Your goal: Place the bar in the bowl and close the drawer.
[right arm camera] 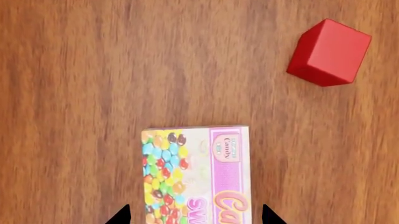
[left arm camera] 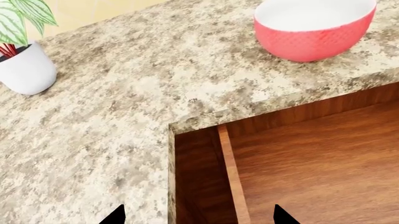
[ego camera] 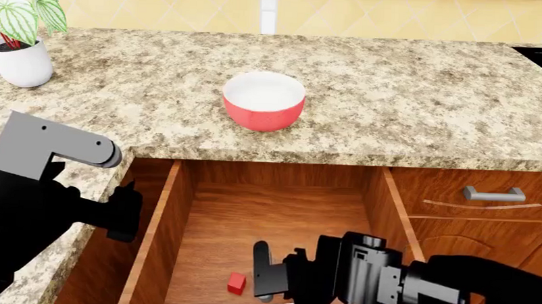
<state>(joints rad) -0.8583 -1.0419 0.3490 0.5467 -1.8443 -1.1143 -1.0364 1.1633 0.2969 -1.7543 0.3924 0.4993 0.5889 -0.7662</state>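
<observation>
Right pincer [right arm camera: 194, 215] open over bar [right arm camera: 196, 172] in drawer [ego camera: 250, 212], left pincer [left arm camera: 198, 215] open, empty; bowl [ego camera: 264, 101] on counter [ego camera: 417, 96]

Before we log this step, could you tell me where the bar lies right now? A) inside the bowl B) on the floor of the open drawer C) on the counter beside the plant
B: the bar lies flat on the drawer floor near a red cube; the bowl is empty.
</observation>
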